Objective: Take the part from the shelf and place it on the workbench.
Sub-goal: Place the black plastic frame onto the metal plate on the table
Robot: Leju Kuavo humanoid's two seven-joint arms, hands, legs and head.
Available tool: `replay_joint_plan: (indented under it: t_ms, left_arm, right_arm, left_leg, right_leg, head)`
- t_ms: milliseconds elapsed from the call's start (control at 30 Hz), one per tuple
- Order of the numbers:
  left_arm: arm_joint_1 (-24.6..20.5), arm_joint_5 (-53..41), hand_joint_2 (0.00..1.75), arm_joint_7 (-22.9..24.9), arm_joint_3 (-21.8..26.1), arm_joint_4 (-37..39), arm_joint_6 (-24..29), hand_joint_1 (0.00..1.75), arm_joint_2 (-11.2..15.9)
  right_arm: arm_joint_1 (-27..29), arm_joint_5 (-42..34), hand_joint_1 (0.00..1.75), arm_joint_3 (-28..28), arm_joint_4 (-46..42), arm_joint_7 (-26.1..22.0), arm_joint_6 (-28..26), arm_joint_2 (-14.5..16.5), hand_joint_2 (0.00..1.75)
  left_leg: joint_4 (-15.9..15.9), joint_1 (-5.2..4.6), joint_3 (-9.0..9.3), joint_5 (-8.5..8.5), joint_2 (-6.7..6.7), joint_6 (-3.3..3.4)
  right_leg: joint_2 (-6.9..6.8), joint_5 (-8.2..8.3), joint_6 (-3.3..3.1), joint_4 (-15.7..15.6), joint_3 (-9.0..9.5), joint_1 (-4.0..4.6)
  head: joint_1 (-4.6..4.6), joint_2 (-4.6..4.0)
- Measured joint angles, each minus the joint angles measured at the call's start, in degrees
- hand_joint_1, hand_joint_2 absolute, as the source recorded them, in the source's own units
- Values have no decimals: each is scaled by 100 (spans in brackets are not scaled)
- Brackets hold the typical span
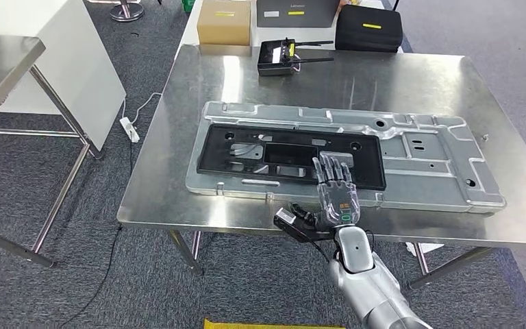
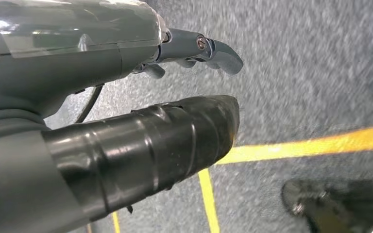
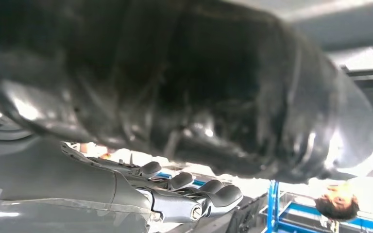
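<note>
Our right hand (image 1: 337,194) reaches over the near edge of the steel workbench (image 1: 411,82), fingers straight and side by side, holding nothing, their tips lying over the near rim of the black frame (image 1: 236,136). That frame rests on the big grey metal panel (image 1: 445,161), which lies flat with its long axis running across the bench, side to side in front of us. We cannot tell whether the fingertips touch the frame or hover just above it. The part therefore lies straight ahead of the fingers, and the right hand is the nearer one. Our left hand (image 2: 126,97) hangs over grey carpet with yellow floor lines (image 2: 320,143), thumb and fingers apart, empty. We judge the part already placed.
</note>
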Motion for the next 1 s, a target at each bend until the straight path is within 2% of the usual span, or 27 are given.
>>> replay_joint_plan:
  t_ms: [33, 67, 100, 133, 167, 233, 300, 333, 367, 433, 467, 500, 533, 567, 600, 633, 667, 700, 733, 767, 800, 833, 867, 933, 967, 1000]
  left_arm:
    - [0, 1, 0, 0, 4, 0, -14, 0, 1]
    - [-2, 3, 0, 0, 9, 0, -24, 0, 1]
    - [-3, 4, 0, 0, 14, 0, -27, 0, 1]
    - [-4, 7, 0, 0, 19, 0, -28, 0, 1]
    - [-5, 10, 0, 0, 23, 0, -28, 0, 1]
    - [-7, 15, 0, 0, 33, 0, -29, 0, 1]
    - [6, 17, 0, 0, 53, 0, -36, 0, 1]
    - [13, 17, 0, 0, 65, 0, -40, 0, 1]
    - [21, 18, 0, 0, 78, 0, -43, 0, 1]
    - [19, 19, 0, 0, 92, 0, -46, 0, -3]
    - [16, 19, 0, 0, 96, 0, -48, 0, -4]
    - [11, 19, 0, 0, 100, 0, -50, 0, -5]
    - [8, 18, 0, 1, 105, 0, -50, 0, -4]
    - [7, 18, 0, 1, 111, 0, -50, 0, 0]
    - [5, 17, 0, 2, 116, 0, -50, 0, 3]
    - [-2, 18, 0, 2, 118, -1, -50, 0, 12]
    - [-13, 21, 0, 2, 119, -1, -50, 0, 21]
    - [-27, 26, 0, 2, 121, -2, -50, 0, 28]
    - [-37, 33, 0, 2, 122, -2, -50, 0, 36]
    - [-37, 40, 0, 3, 125, -1, -50, 0, 33]
    - [-36, 48, 0, 4, 128, 0, -50, 0, 30]
    - [-31, 56, 0, 7, 132, 1, -49, 0, 27]
    - [-22, 72, 0, 14, 139, 2, -46, 0, 24]
    - [-8, 113, 0, 31, 160, 2, -34, 0, 26]
    - [0, 136, 0, 42, 174, 2, -29, 0, 28]
    - [4, 153, 0, 49, 194, 2, -25, 0, 29]
  right_arm:
    - [-1, -4, 0, -9, -1, -2, 0, 0, 0]
    - [-6, -9, 0, -21, -2, -7, 0, 1, 0]
    - [-13, -18, 0, -32, -7, -13, 0, 2, 0]
    - [-18, -27, 0, -41, -14, -22, -1, 5, 0]
    - [-24, -37, 0, -51, -22, -35, -1, 9, 0]
    - [-28, -56, 0, -74, -34, -66, -2, 14, 0]
    - [-34, -79, 0, -95, -36, -86, -2, 19, 0]
    - [-36, -89, 0, -101, -37, -91, -1, 24, 0]
    - [-36, -95, 0, -109, -37, -95, -1, 30, 0]
    - [-33, -99, 0, -123, -37, -100, 0, 39, 0]
    - [-29, -99, 0, -128, -36, -101, 0, 41, 0]
    - [-26, -99, 0, -129, -35, -101, -1, 42, 0]
    - [-23, -99, 0, -131, -34, -101, -1, 42, 0]
    - [-20, -98, 0, -132, -34, -100, -2, 42, 0]
    - [-17, -98, 0, -135, -34, -99, -2, 42, 0]
    - [-15, -101, 0, -139, -35, -99, -2, 42, 0]
    - [-11, -111, 0, -148, -38, -99, -2, 42, 0]
    - [-3, -129, 0, -160, -42, -102, -2, 41, 0]
    - [16, -162, 0, -178, -46, -115, -2, 41, 0]
    - [51, -205, 0, -205, -51, -139, -2, 41, 0]
    - [100, -262, 0, -239, -56, -174, -2, 41, 0]
    - [162, -340, 0, -289, -60, -225, -2, 40, 0]
    - [233, -428, 0, -353, -63, -282, -2, 39, 0]
    - [419, -627, 0, -546, -75, -431, -2, 33, 0]
    - [537, -709, 0, -676, -83, -520, -2, 30, 0]
    - [668, -779, 0, -836, -91, -615, -2, 27, 0]
  left_leg:
    - [2, 1, -56, 47, 0, -18]
    - [4, 2, -103, 94, -1, -41]
    - [6, 1, -142, 138, -3, -69]
    - [-1, 3, -162, 183, -6, -104]
    - [-8, 6, -169, 229, -9, -144]
    - [-44, 20, -167, 330, -13, -233]
    - [-44, 45, -211, 342, -20, -310]
    - [27, 54, -261, 218, -23, -333]
    - [242, 61, -344, -50, -24, -342]
    - [967, 59, -531, -699, -22, -336]
    - [1362, 55, -589, -909, -23, -327]
    - [1609, 45, -571, -934, -23, -313]
    - [1699, 27, -469, -837, -23, -290]
    - [1576, 1, -263, -674, -23, -258]
    - [1288, -36, 34, -553, -23, -213]
    - [865, -72, 386, -541, -22, -165]
    - [430, -100, 709, -615, -21, -126]
    - [96, -125, 929, -715, -20, -96]
    - [-116, -138, 1040, -784, -18, -76]
    - [-199, -135, 1050, -773, -16, -59]
    - [-224, -124, 1019, -708, -4, -37]
    - [-251, -106, 986, -635, 12, -5]
    - [-274, -85, 939, -558, 29, 25]
    - [-268, -72, 791, -426, 48, 65]
    - [-254, -69, 703, -363, 48, 64]
    - [-233, -62, 608, -306, 47, 50]
  right_leg:
    - [-1, 145, 4, -253, 222, -15]
    - [-1, 295, 2, -675, 534, -29]
    - [1, 358, -4, -1131, 839, -38]
    - [9, 401, -22, -1469, 1058, -24]
    - [20, 404, -45, -1691, 1186, -4]
    - [39, 451, -116, -1753, 1173, 58]
    - [24, 551, -219, -1780, 1080, 58]
    - [14, 619, -276, -1797, 1019, 52]
    - [5, 700, -326, -1811, 931, 49]
    - [-1, 853, -387, -1807, 730, 89]
    - [-3, 935, -401, -1799, 615, 115]
    - [-5, 1007, -409, -1789, 506, 138]
    - [-7, 1077, -413, -1774, 396, 157]
    - [-8, 1138, -412, -1756, 299, 168]
    - [-8, 1193, -407, -1736, 218, 173]
    - [-7, 1242, -395, -1713, 158, 182]
    - [-11, 1292, -378, -1699, 119, 188]
    - [-20, 1343, -355, -1696, 98, 188]
    - [-30, 1399, -326, -1705, 89, 185]
    - [-37, 1453, -296, -1725, 83, 185]
    - [-29, 1457, -263, -1728, 73, 178]
    - [-16, 1362, -226, -1677, 44, 174]
    - [-3, 1155, -187, -1526, -12, 163]
    - [6, 569, -106, -891, -183, 100]
    - [5, 378, -65, -523, -254, 61]
    - [4, 331, -25, -241, -274, 24]
  head:
    - [0, 0]
    - [0, 0]
    - [-1, 0]
    - [-4, 0]
    - [-2, 0]
    - [1, 0]
    - [4, 0]
    - [3, 0]
    - [1, 0]
    - [-3, 0]
    - [-3, 0]
    - [-3, 0]
    - [-3, 0]
    - [-3, 0]
    - [-4, 0]
    - [-3, 0]
    - [-2, 0]
    - [-2, 0]
    - [-1, 0]
    - [1, 0]
    - [0, 0]
    - [3, 0]
    - [4, 0]
    - [5, 0]
    - [4, 0]
    - [4, 0]
